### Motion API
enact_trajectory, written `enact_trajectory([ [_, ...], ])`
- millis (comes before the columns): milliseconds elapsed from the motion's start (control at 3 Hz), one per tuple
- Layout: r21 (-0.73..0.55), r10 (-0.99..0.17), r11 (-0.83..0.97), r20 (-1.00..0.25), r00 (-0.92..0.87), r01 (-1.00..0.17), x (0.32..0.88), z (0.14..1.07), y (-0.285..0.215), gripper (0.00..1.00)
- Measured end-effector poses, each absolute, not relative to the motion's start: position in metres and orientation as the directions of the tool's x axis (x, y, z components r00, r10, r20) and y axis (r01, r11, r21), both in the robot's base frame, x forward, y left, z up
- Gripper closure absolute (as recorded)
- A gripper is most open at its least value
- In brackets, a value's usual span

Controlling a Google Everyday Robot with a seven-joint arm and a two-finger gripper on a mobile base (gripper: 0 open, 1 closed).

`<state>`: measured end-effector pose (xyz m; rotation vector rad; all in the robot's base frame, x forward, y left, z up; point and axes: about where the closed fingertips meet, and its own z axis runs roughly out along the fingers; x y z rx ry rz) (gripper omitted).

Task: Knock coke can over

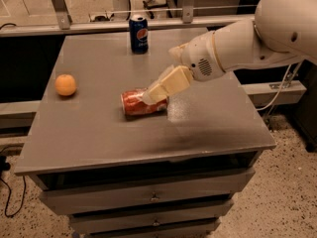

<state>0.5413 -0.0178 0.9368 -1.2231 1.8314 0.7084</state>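
The coke can (138, 103), red-orange with white lettering, lies on its side near the middle of the grey table top (99, 138), its length running left to right. My gripper (154, 94), cream-coloured, reaches in from the right and sits over the can's right end, touching or just above it. The white arm (247, 38) stretches from the upper right.
A dark blue Pepsi can (138, 33) stands upright at the table's far edge. A round orange fruit (65, 85) sits at the left. The table has drawers below (148, 197). A metal rail runs behind the table.
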Motion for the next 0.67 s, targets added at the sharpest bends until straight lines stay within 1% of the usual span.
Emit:
enact_trajectory([
  [667,-0.006,-0.471,0.321,-0.869,-0.154,-0.947,0.552,0.917,-0.076,0.0],
])
